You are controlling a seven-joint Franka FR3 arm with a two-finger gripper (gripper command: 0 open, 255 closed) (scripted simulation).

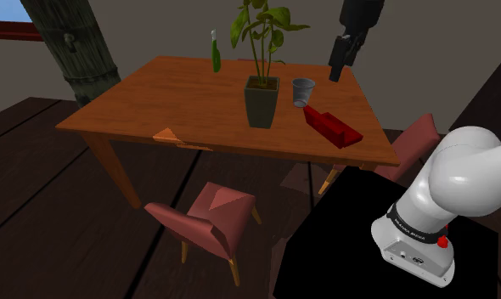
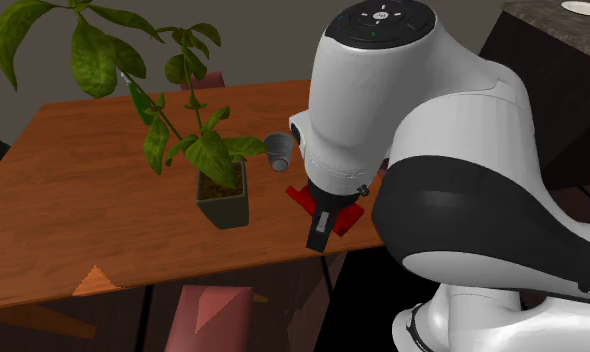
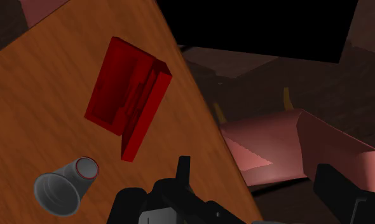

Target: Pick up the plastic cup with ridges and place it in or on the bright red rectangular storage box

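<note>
The cup (image 1: 303,91) I am after is a small grey one, wider at the mouth than at the base. It sits on the wooden table (image 1: 155,93) toward the edge nearest my stand. It stands upright, mouth up; in the wrist view its mouth (image 3: 53,191) and its narrow end both show, and I cannot make out its ridges.

Just beside it, toward the shoulder view's right and closer to the table edge, lies the red box (image 1: 332,127). It is long and shallow with its open side showing, and it is apart from the cup. With the two so near each other, I judge the carry will be short.

On the cup's other side stands the potted plant (image 1: 261,102), its dark pot close by and its leaves spreading overhead. I would therefore come in from my own side rather than through the foliage. A green bottle (image 1: 214,53) stands well apart at the far edge.

My gripper (image 1: 337,72) hangs above the table edge, off to the side of both cup and box and touching neither. Its fingers (image 3: 335,184) stand apart with nothing between them but the pink chair (image 3: 294,146) and floor below. The grasp is not yet begun. I judge I must shift over the cup and drop before closing.
</note>
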